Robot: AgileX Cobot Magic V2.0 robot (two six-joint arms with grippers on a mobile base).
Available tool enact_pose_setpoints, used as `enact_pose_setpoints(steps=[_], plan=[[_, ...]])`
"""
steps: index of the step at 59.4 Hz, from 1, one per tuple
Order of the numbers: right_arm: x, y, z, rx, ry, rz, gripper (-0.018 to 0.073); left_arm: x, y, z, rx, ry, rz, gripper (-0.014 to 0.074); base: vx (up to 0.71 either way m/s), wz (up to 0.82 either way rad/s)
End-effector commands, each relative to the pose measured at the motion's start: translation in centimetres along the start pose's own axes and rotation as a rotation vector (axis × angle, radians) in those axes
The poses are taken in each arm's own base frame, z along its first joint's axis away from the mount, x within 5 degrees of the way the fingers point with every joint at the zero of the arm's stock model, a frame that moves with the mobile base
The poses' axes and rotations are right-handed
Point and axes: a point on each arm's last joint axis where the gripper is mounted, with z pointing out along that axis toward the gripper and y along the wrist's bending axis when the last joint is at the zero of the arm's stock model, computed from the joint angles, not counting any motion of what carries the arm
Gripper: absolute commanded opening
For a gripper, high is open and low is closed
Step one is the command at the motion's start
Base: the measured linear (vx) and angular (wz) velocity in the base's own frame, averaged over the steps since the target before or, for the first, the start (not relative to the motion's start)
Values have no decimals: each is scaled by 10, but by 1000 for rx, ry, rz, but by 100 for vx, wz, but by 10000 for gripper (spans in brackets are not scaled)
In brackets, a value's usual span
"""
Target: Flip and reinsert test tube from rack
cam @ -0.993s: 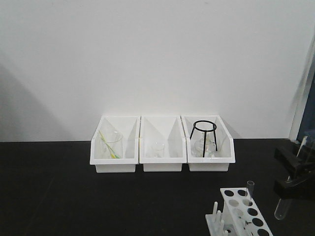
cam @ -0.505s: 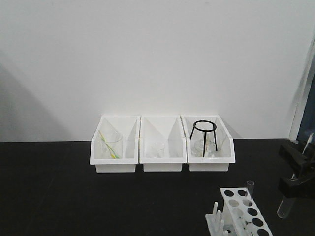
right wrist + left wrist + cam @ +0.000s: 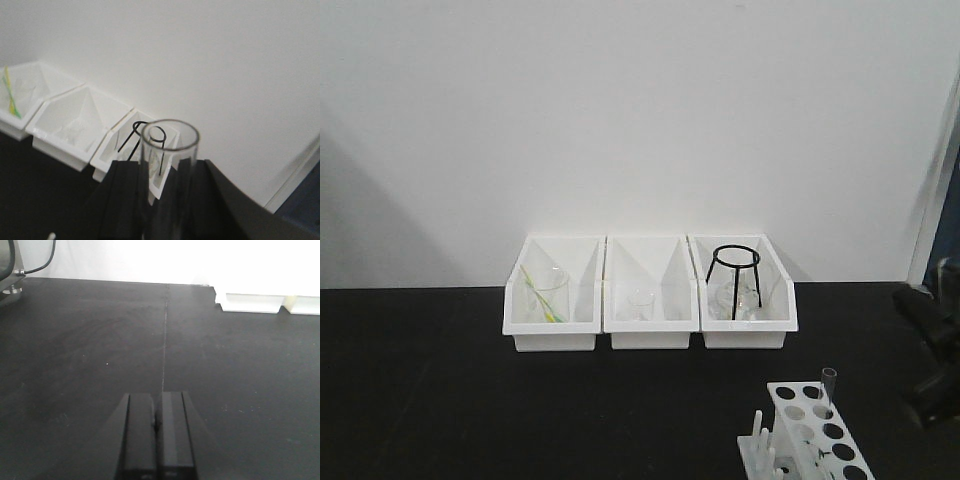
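Note:
The white rack (image 3: pixel 817 432) stands at the table's bottom right in the front view, its pegs (image 3: pixel 760 445) on the left side. One clear test tube (image 3: pixel 828 386) stands upright in a back hole. In the right wrist view my right gripper (image 3: pixel 162 170) is shut on another clear test tube (image 3: pixel 169 145), whose open mouth points up, tipped toward the camera. From the front only that gripper's dark body (image 3: pixel 935 350) shows, at the right edge beside the rack; the held tube is out of sight there. My left gripper (image 3: pixel 157 405) is shut and empty above bare black table.
Three white open-front bins (image 3: pixel 650 325) line the wall at the back. The left one holds a beaker (image 3: pixel 548 295), the middle one a small glass (image 3: pixel 641 303), the right one a black ring stand (image 3: pixel 734 278). A seam (image 3: pixel 165 330) runs along the black tabletop.
My right gripper has swung right and turned at the frame's edge. The held tube, which hung mouth-up below it, has left the front view. The rack and its tube have not moved.

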Motion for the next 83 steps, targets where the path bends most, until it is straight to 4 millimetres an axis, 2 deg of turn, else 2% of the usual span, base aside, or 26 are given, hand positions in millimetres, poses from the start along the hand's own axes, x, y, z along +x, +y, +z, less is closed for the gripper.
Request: enact_pose_setpoints(steps=[1,8,16,25,30,40,46,55,62,71,77,83], plan=[[-14,3,-5,-86,-60,-241,162,-8,-2,-1,23,-96,-3,-6,0,0],[-11,8,-5,-145,-45,-409,162,-8,-2,-1,23,-96,-3,-6,0,0],[-6,10,-5,-183,-17,-690,162,-8,-2,-1,23,-96,-3,-6,0,0],[-3,0,-5,-96,51,-883,162,-8,-2,-1,23,-96,-3,-6,0,0],[-1,-5,-5,-55,91,-932,162,-8,-2,-1,23,-96,-3,-6,0,0],[0,-7,-5,-37,108,-920,162,-8,-2,-1,23,-96,-3,-6,0,0],[-1,-7,-4,-22,100,-779,162,-8,-2,-1,23,-96,-3,-6,0,0],[-4,-9,-4,36,73,-296,162,-8,-2,-1,23,-96,-3,-6,0,0],[-5,-10,-4,54,56,-56,162,-8,-2,-1,23,-96,-3,-6,0,0],[-7,-12,-4,76,15,364,162,-8,-2,-1,23,-96,-3,-6,0,0],[-6,-12,-1,75,3,491,162,-8,-2,-1,23,-96,-3,-6,0,0],[-6,-9,3,45,-8,514,162,-8,-2,-1,23,-96,-3,-6,0,0]])
